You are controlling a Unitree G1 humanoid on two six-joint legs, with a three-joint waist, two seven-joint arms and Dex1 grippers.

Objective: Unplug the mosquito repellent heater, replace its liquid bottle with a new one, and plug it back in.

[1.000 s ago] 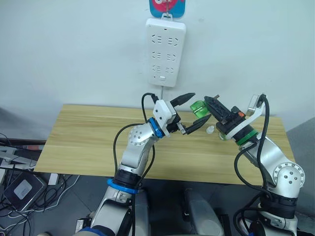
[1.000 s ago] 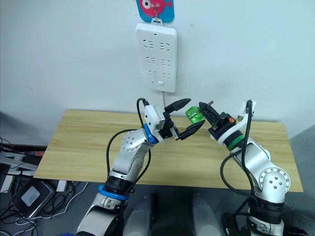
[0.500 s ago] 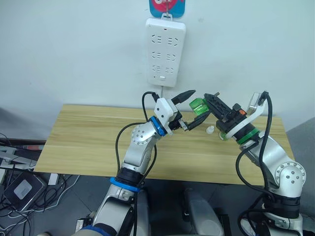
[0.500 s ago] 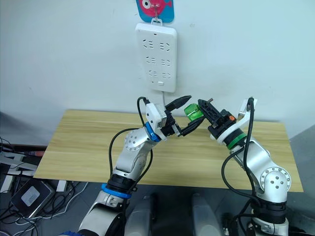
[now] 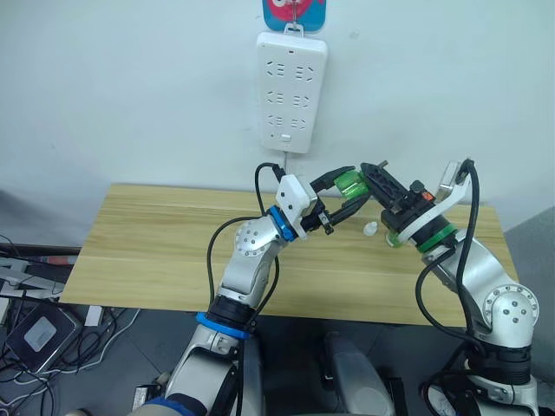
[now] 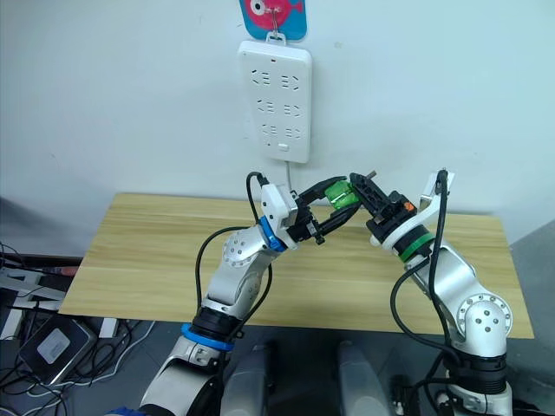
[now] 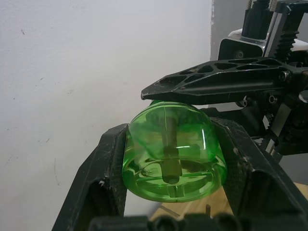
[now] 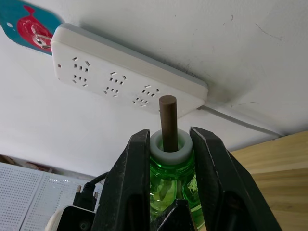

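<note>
Mosquito repellent liquid, in a translucent green plastic bottle (image 5: 350, 185), is held mid-air above the wooden table (image 5: 156, 251) at its 1 o'clock, right gripper (image 8: 169, 144) jaws clamped on its neck, left gripper (image 7: 173, 159) jaws closing around its base; refitting and plugging in judged outstanding.

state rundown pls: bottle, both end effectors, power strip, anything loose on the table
green liquid bottle: held in the air between both end effectors, wick exposed, no cap.
left end effector: fingers around the bottle's base.
right end effector: shut on the bottle's neck.
power strip: hung on the wall, all sockets empty.
small white piece: lying loose on the table.
</note>
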